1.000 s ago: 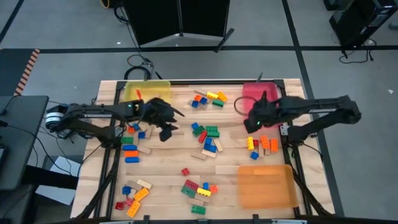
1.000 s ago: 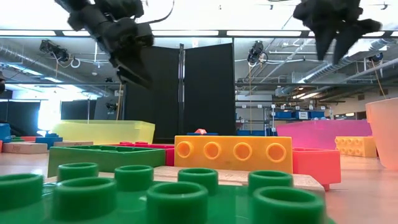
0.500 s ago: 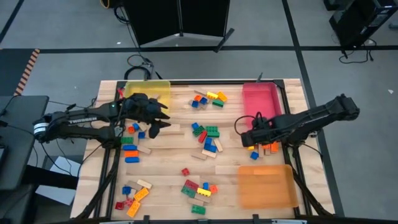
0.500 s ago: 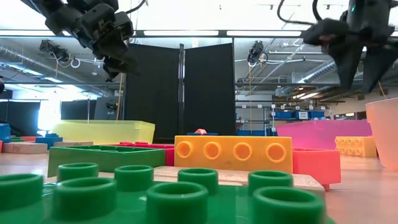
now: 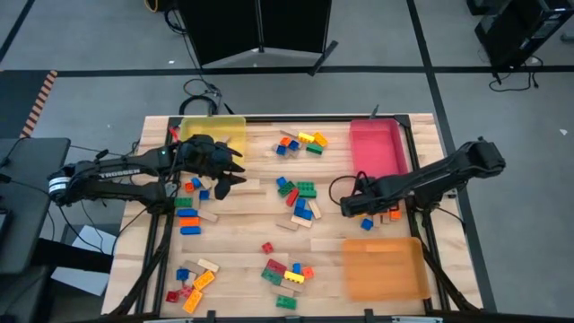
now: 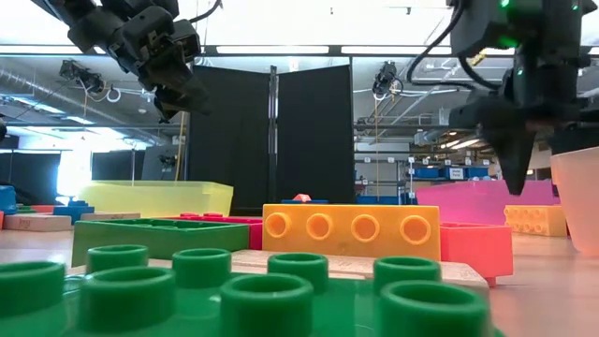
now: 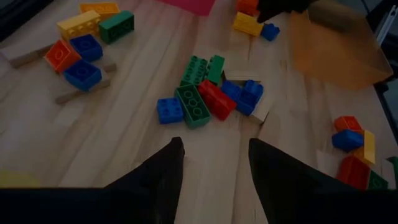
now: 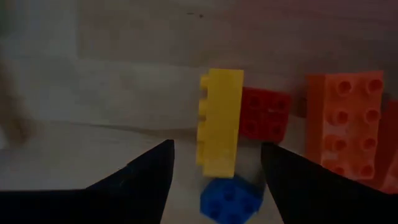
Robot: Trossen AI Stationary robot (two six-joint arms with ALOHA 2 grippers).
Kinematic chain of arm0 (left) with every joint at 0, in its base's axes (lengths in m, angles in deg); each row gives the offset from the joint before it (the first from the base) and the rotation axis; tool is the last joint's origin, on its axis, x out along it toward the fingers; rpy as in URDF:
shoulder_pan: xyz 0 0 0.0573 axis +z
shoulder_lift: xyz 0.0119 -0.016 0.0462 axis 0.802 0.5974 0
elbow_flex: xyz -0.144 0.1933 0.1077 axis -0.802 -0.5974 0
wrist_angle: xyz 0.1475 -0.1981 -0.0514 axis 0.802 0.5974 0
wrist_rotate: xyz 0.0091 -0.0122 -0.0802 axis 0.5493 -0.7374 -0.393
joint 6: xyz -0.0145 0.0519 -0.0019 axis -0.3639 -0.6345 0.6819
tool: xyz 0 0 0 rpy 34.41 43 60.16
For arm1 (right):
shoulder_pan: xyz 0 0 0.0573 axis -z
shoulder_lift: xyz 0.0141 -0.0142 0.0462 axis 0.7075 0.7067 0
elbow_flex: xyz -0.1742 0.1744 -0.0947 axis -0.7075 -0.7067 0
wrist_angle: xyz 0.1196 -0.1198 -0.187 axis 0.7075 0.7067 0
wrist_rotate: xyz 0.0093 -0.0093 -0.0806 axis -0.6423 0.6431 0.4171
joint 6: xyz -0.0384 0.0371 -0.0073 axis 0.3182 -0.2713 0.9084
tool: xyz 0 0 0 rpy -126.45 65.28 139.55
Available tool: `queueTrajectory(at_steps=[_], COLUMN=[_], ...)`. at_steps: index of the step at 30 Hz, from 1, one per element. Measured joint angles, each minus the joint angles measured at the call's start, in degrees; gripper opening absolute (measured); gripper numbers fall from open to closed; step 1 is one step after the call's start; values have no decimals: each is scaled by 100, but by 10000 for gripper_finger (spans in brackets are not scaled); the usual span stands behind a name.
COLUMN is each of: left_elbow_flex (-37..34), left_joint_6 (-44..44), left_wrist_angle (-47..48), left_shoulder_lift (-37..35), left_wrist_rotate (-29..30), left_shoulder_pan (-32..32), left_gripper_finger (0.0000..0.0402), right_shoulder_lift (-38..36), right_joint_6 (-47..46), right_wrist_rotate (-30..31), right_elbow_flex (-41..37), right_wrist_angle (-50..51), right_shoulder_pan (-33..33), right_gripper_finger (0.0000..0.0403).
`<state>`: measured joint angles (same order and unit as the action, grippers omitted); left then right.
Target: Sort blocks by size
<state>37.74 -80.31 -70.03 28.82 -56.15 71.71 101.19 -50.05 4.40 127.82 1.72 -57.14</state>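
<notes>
Straddling a glossy studded yellow brick, right fingers apart; left fingers apart, empty.

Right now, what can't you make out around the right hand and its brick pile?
- High view: the right hand and arm cover much of the brick pile; brick count and sizes unclear.
- Right wrist view: the blue brick is blurred and cut by the edge; the orange brick runs off frame.
- Low view: the orange bin blocks part of the brick pile.

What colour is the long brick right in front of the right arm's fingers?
Yellow brick, clearest in the right wrist view.
</notes>
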Motion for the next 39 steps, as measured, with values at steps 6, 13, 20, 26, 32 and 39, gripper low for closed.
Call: queueTrajectory(at_steps=[6, 13, 20, 26, 32, 39], left_elbow_flex=[0, 0, 0, 0, 0, 0], left_joint_6=[-1, 20, 143, 57, -61, -178], left_wrist_angle=[4, 7, 4, 5, 8, 47], left_shoulder_lift=[0, 2, 2, 2, 4, 4], left_wrist_rotate=[2, 2, 2, 3, 17, 35], left_shoulder_pan=[0, 0, 0, 0, 0, 0], left_gripper_finger=[188, 188, 188, 188, 188, 188], right_shoulder_lift=[351, 713, 700, 647, 727, 842], right_joint_6=[9, -13, -628, -1214, -1662, -1916], right_wrist_rotate=[-170, -190, -187, 172, 144, 124], right_elbow_flex=[0, 2, 2, 2, -59, -244], right_wrist_angle=[-715, -888, -1042, -964, -968, -979], right_shoulder_pan=[29, 71, 102, 130, 239, 250], right_gripper_finger=[239, 217, 208, 209, 197, 169])
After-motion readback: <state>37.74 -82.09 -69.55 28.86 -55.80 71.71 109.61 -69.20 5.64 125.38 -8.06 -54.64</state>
